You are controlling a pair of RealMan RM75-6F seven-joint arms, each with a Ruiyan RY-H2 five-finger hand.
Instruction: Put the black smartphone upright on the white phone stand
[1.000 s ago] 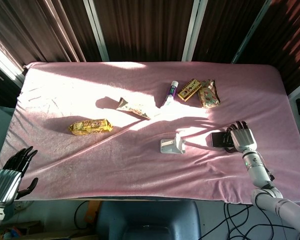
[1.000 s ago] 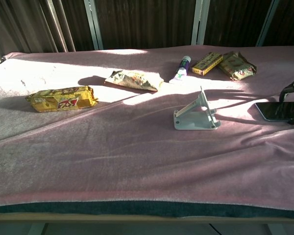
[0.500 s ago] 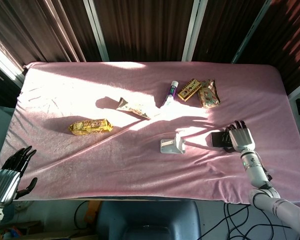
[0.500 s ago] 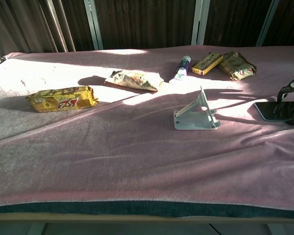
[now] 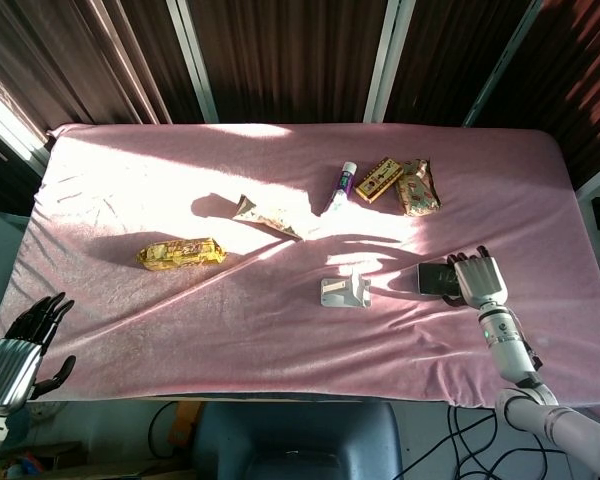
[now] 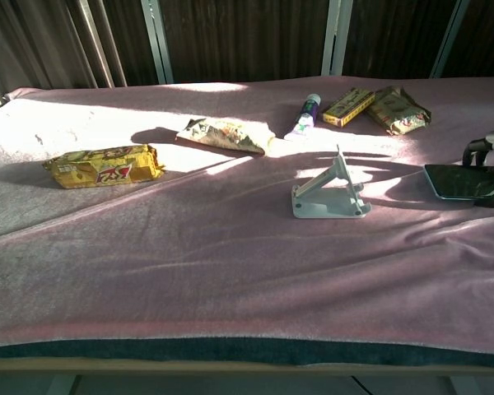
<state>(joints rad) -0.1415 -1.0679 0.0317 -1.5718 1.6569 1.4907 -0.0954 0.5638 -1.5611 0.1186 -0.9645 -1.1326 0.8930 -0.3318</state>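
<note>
The black smartphone (image 5: pixel 435 279) (image 6: pixel 454 182) lies nearly flat at the right of the pink table, screen up. My right hand (image 5: pixel 481 282) (image 6: pixel 492 156) grips its right end, with fingers arched over the top edge and a dark digit below it. The white phone stand (image 5: pixel 346 291) (image 6: pixel 329 196) sits a short way left of the phone, nothing on it, its back rest tilted up. My left hand (image 5: pixel 16 349) hangs off the table's near left corner, fingers apart and holding nothing; it does not show in the chest view.
A yellow snack pack (image 5: pixel 180 253) lies at the left. A crumpled wrapper (image 5: pixel 265 214) sits mid-table. A tube (image 5: pixel 342 186), a small yellow box (image 5: pixel 379 178) and a snack bag (image 5: pixel 417 187) lie behind the stand. The table's right edge (image 5: pixel 585 250) is well away from the phone.
The right hand has drawn back slightly toward the near edge and the phone has shifted a little left toward the stand. The left hand and the stand have not moved.
</note>
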